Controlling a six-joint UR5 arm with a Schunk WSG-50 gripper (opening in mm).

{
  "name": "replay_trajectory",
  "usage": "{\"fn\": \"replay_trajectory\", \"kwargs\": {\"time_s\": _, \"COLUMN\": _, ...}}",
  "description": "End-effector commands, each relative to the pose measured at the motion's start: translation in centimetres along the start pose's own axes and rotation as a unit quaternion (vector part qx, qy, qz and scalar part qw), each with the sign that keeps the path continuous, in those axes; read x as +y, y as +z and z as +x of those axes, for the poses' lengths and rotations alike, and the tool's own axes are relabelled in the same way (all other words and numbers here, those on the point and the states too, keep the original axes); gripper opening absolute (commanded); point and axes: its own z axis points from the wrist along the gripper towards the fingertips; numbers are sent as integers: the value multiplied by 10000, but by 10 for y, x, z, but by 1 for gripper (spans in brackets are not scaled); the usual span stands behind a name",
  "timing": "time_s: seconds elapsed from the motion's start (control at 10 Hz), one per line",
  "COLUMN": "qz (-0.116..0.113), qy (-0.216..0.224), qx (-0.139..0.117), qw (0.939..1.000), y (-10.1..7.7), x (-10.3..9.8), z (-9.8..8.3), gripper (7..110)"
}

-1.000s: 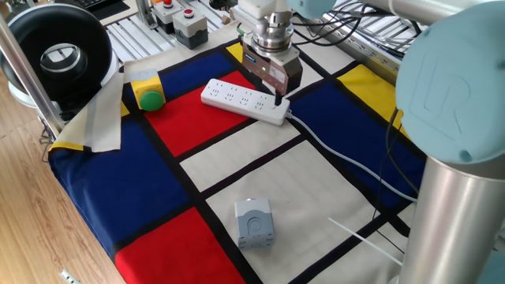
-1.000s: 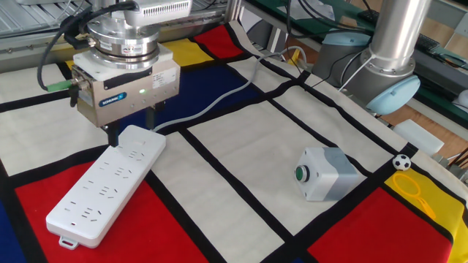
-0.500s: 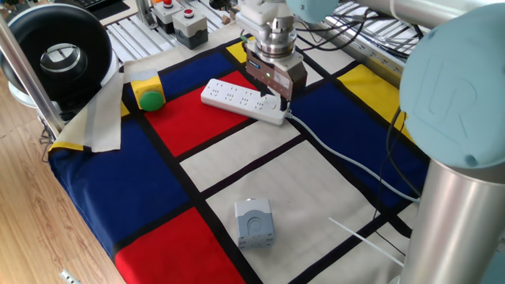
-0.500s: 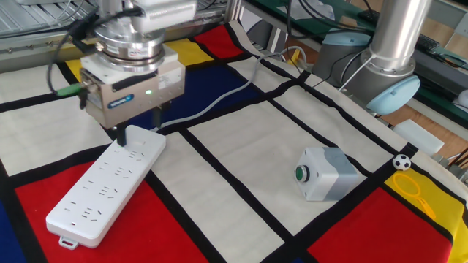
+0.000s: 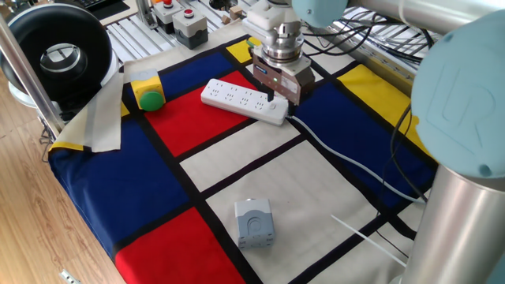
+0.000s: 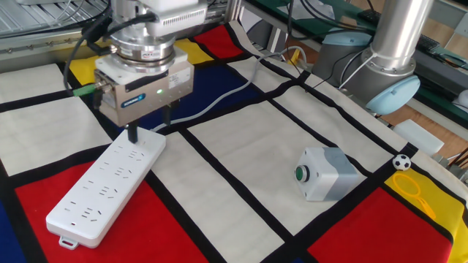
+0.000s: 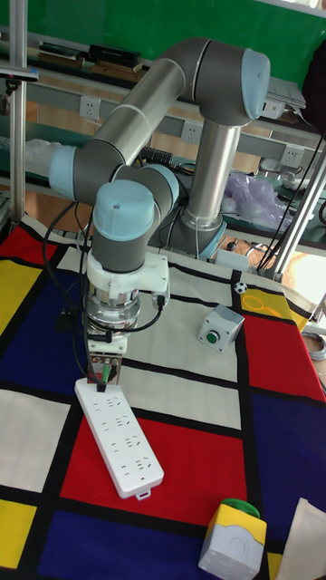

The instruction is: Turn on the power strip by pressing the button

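Covered in a cloth of red, blue, yellow and white panels edged in black, the tabletop (image 6: 241, 146) carried everything in the scene. At its far side the gripper (image 6: 150, 122) pointed straight down over the cable end of the power strip (image 6: 106, 186), a pose that suited a vertical poke at a small switch and not a grasp. The other fixed view showed two dark fingers (image 6: 132, 134) standing apart with a clear gap, one over the strip's end face and the other beyond its edge; whether the tip touched the plastic could not be told. The button itself could be seen just beside that finger, on the strip's top near this cable end, so the press looked to be at or just around contact. From there the thin white cable (image 5: 347, 162) ran off across the blue and white panels, and the strip lay flat and diagonal over a red panel. One fixed view showed the fingertips below the gripper body and the green dome button (image 5: 150, 99) in its yellow housing near the strip's far end. A small grey box (image 6: 327, 172) with a green stud on its face sat well apart, and the tall fixed view added the arm's bent reach over the strip.
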Motion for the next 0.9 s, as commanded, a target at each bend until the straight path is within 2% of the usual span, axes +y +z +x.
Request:
{"fn": "replay_trajectory", "kwargs": {"time_s": 0.0, "qz": -51, "qy": -124, "qx": 72, "qw": 9999, "y": -3, "x": 8, "z": 5, "gripper": 66}}
{"fn": "replay_trajectory", "kwargs": {"time_s": 0.4, "qz": 8, "qy": -415, "qx": 2, "qw": 9991, "y": 5, "x": 0, "z": -5, "gripper": 66}}
{"fn": "replay_trajectory", "kwargs": {"time_s": 0.5, "qz": -19, "qy": -525, "qx": -23, "qw": 9986, "y": 3, "x": 3, "z": -7, "gripper": 66}}
{"fn": "replay_trajectory", "kwargs": {"time_s": 0.7, "qz": -125, "qy": -904, "qx": 72, "qw": 9958, "y": -7, "x": 7, "z": 1, "gripper": 66}}
{"fn": "replay_trajectory", "kwargs": {"time_s": 0.8, "qz": -308, "qy": -1138, "qx": 170, "qw": 9929, "y": -12, "x": 17, "z": 5, "gripper": 66}}
